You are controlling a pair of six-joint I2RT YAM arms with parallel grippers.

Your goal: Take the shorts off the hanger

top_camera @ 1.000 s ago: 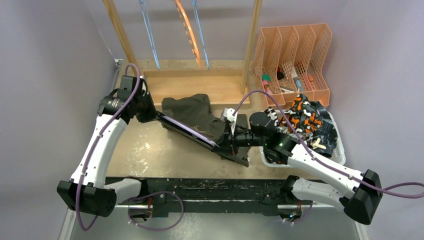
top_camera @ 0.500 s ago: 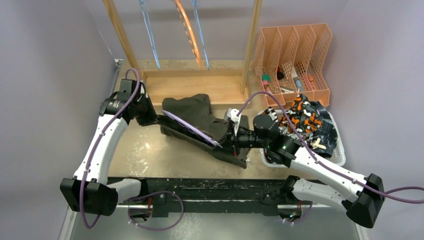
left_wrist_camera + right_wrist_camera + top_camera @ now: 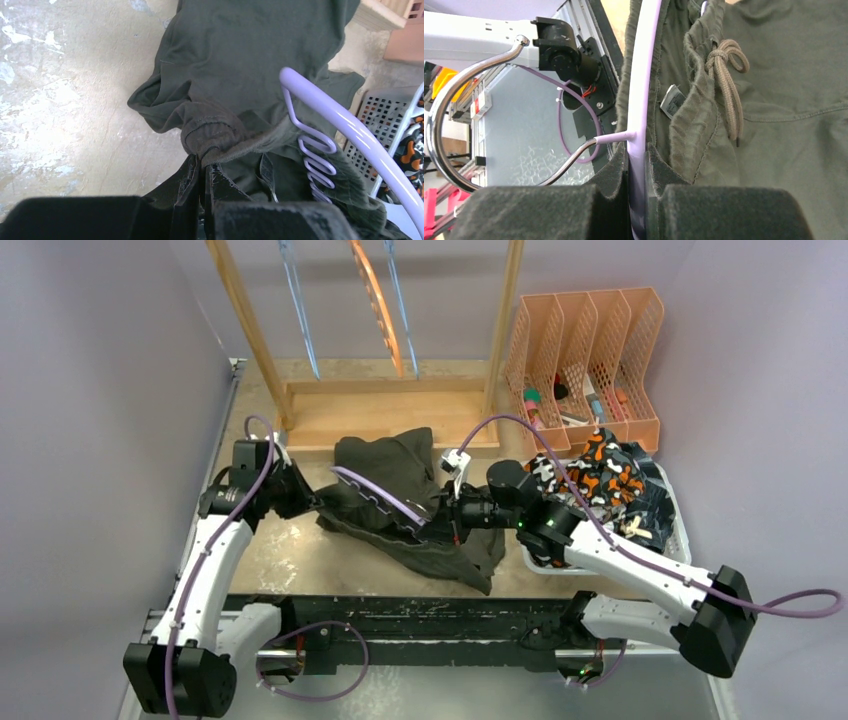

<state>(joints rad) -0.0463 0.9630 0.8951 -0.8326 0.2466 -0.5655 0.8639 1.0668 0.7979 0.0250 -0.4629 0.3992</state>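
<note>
Olive green shorts [image 3: 400,465] with a tan drawstring [image 3: 726,65] lie mid-table, still threaded over a lavender hanger [image 3: 380,498]. My left gripper [image 3: 310,502] is at their left end, shut on a bunched fold of the shorts' edge [image 3: 210,135]. In the left wrist view the hanger's ridged bar [image 3: 345,125] crosses just right of that fold. My right gripper [image 3: 638,165] is shut on the hanger's bar [image 3: 641,90] right by its chrome hook [image 3: 454,100]. The waistband hangs beside that bar. The shorts' lower half droops toward the near table edge.
A white basket [image 3: 680,540] at the right holds orange-black-white patterned shorts [image 3: 600,475] and darker cloth. An orange file organizer [image 3: 590,350] stands behind it. A wooden rack [image 3: 380,400] with blue and orange hangers is at the back centre.
My left gripper has pulled down and toward the near edge with the cloth. The right gripper stayed about in place with the hanger. The shorts have spread out and sag lower.
</note>
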